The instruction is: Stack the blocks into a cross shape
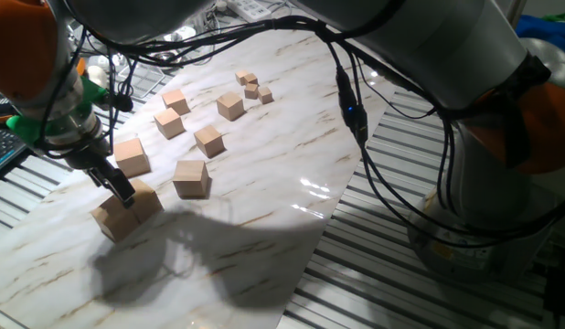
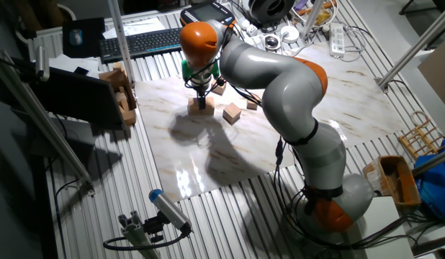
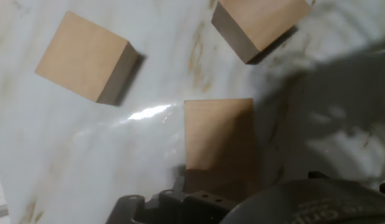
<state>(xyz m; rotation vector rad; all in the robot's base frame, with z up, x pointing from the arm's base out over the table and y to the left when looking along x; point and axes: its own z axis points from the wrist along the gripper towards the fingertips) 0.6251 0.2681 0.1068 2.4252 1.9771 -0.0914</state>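
**Big robot arm reaches down to the wooden blocks**

The robot arm [image 2: 280,86] is the biggest thing here. It is grey with orange rings, and it bends over from its base to the far side of the counter [image 1: 264,228]. The counter has a shiny white top with thin brown streaks like marble. It lies on a metal frame with long slots.

The tool [image 1: 113,187] hangs at the end of the arm, low over the counter. Its dark fingers come down right at two big blocks. One big block [image 1: 143,199] sits just beside another big block [image 1: 116,221], and they touch each other. The tool is at the top of this pair, but I cannot tell if it is gripping a block or has let go. In the hand view a big block [image 3: 218,140] sits right under the tool, at the dark fingers.

Two more big blocks lie close by. One [image 1: 132,155] is just behind the pair, and one [image 1: 191,178] is off to the side, a little apart. All four are plain light wood.

Farther back lie four middle-sized cubes [image 1: 208,140], spread apart from each other. Past them is a small bunch of tiny cubes [image 1: 252,86], close together.

A black keyboard [image 2: 140,42] rests beyond the counter, near some cables.
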